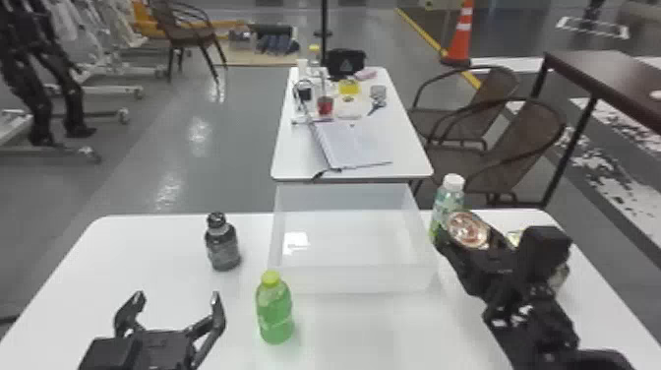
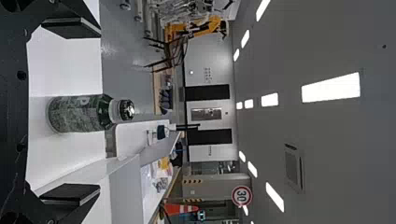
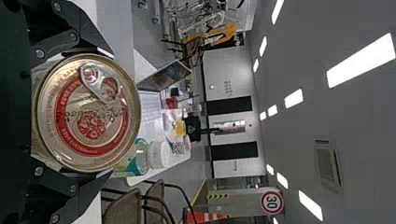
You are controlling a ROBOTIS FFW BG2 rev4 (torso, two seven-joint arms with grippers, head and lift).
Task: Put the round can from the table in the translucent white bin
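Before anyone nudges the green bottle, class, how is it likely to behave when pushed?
The green bottle stands taller than wide, so a push near its yellow-green cap may tip it. Being rounded, it would probably roll once down. It looks like see-through plastic, so might flex slightly.

The round can's lid (image 3: 91,112) is gold with a red ring.

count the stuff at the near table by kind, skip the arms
Bottles: 3 (dark bottle, green bottle, white-capped bottle)
Translucent white bin: 1
Round can, held: 1
Total: 5
Partly hidden stuff at right: can't tell, left out
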